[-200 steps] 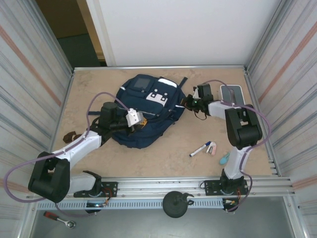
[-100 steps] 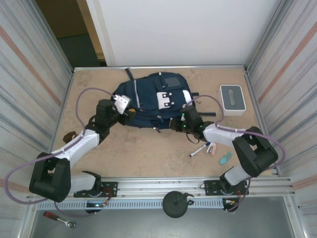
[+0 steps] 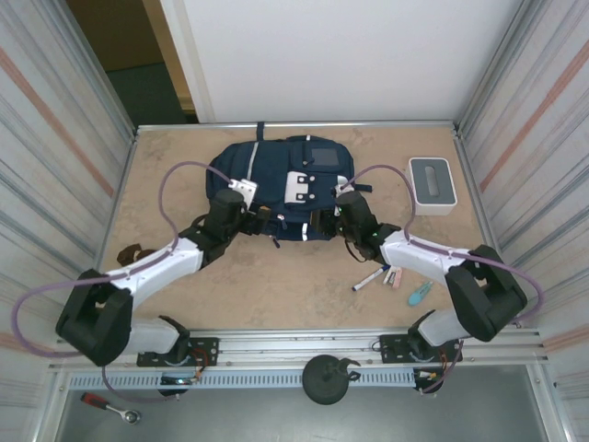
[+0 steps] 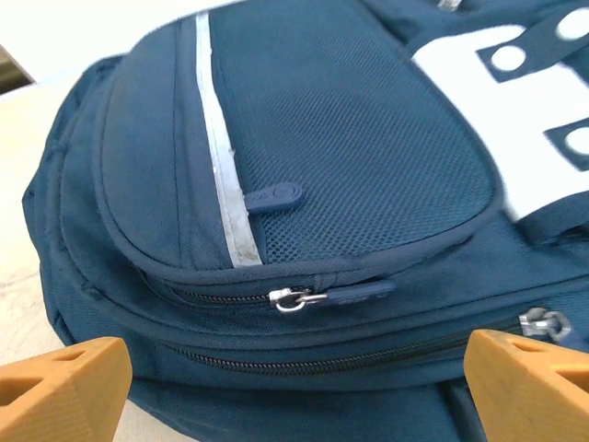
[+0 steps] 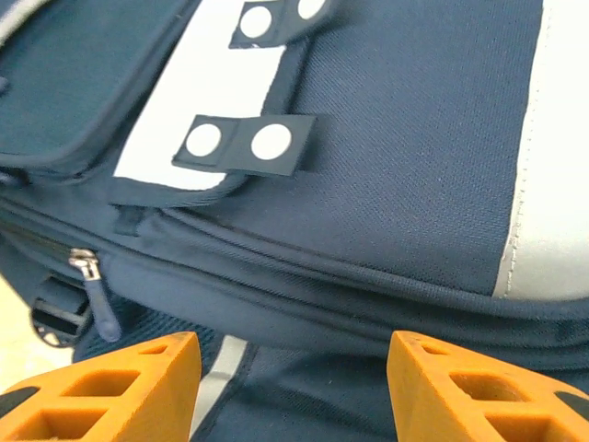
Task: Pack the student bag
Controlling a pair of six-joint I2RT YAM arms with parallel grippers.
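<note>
The student bag [image 3: 276, 175], navy blue with white buckle patches and a grey square patch, lies front-up at the back middle of the table. My left gripper [image 3: 253, 214] is at its near left edge, and my right gripper [image 3: 327, 221] at its near right edge. In the left wrist view the orange fingertips [image 4: 60, 387] stand wide apart, so the left gripper [image 4: 294, 387] is open over a closed zip with a silver pull [image 4: 296, 297]. The right gripper [image 5: 293, 387] is also open, with bag fabric [image 5: 386, 138] just ahead and nothing pinched.
A white-grey box [image 3: 431, 181] stands at the back right. A marker pen [image 3: 371, 277], a small pale item [image 3: 394, 275] and a teal item [image 3: 419, 293] lie near the right arm. A brown object [image 3: 129, 253] sits at the left edge. Metal walls close both sides.
The bag has been turned and laid flat with its front up. Both grippers were shut on it and have now opened and let go, and sit at its near edge.
</note>
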